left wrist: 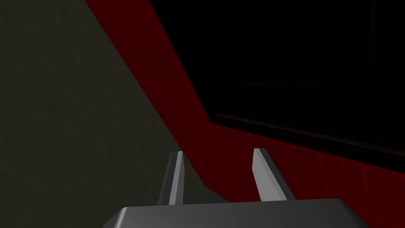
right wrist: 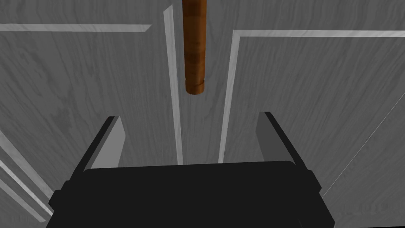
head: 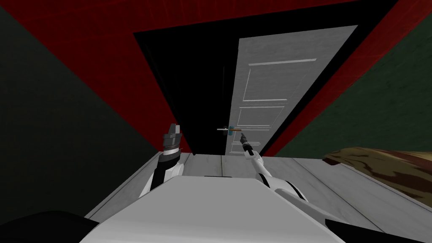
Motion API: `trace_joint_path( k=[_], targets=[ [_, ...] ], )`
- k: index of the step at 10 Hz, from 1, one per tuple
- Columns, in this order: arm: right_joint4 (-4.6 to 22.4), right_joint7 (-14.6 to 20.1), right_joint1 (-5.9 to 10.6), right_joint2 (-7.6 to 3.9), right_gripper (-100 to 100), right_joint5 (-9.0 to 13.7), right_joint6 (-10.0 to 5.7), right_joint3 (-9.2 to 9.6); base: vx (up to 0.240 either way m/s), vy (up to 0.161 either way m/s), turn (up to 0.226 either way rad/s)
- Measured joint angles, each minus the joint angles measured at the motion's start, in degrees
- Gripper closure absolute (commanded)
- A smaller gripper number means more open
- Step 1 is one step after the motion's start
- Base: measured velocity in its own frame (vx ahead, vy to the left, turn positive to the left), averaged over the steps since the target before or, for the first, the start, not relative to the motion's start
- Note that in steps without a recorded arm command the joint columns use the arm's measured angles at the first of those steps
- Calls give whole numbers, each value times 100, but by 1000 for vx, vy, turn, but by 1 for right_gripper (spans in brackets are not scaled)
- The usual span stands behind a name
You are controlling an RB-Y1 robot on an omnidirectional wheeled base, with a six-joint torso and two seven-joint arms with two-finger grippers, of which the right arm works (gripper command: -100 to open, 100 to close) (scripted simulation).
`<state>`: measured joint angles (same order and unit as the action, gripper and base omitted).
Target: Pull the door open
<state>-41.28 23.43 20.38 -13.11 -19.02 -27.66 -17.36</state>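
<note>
Well, the red wall (head: pixel 105 50) spans the far end. Set in it at my 12 o'clock is the grey panelled door (head: pixel 278 84), with a black area (head: pixel 190 84) inside the frame at its 9 o'clock side. That is a second, dark door leaf, and the grey door seems shut. A mottled brown shape (head: pixel 379 168) lies on the grey floor (head: pixel 337 185) at my 3 o'clock.

The left gripper (head: pixel 174 128) is raised at about 10 o'clock, near the red wall and well apart from the door, its fingers spread wide on nothing. The right gripper (right wrist: pixel 190 115) faces the door panel, fingers wide and empty. The brown handle (right wrist: pixel 195 47) is at its 12 o'clock, just beyond the fingertips and lined up with the gap.

The step in hand looks like the approach to the handle. The next move calls for a short advance until the bar sits between the fingers, a firm close, then a pull toward 6 o'clock along the door's arc.
</note>
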Motion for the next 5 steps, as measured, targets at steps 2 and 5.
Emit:
trace_joint_path(
  k=[2,5],
  targets=[
    [78,98,-31,-214,-100,54,-42,-65,104,1,74],
    [-41,253,-247,-441,-100,119,-31,-120,121,18,92]
  ],
)
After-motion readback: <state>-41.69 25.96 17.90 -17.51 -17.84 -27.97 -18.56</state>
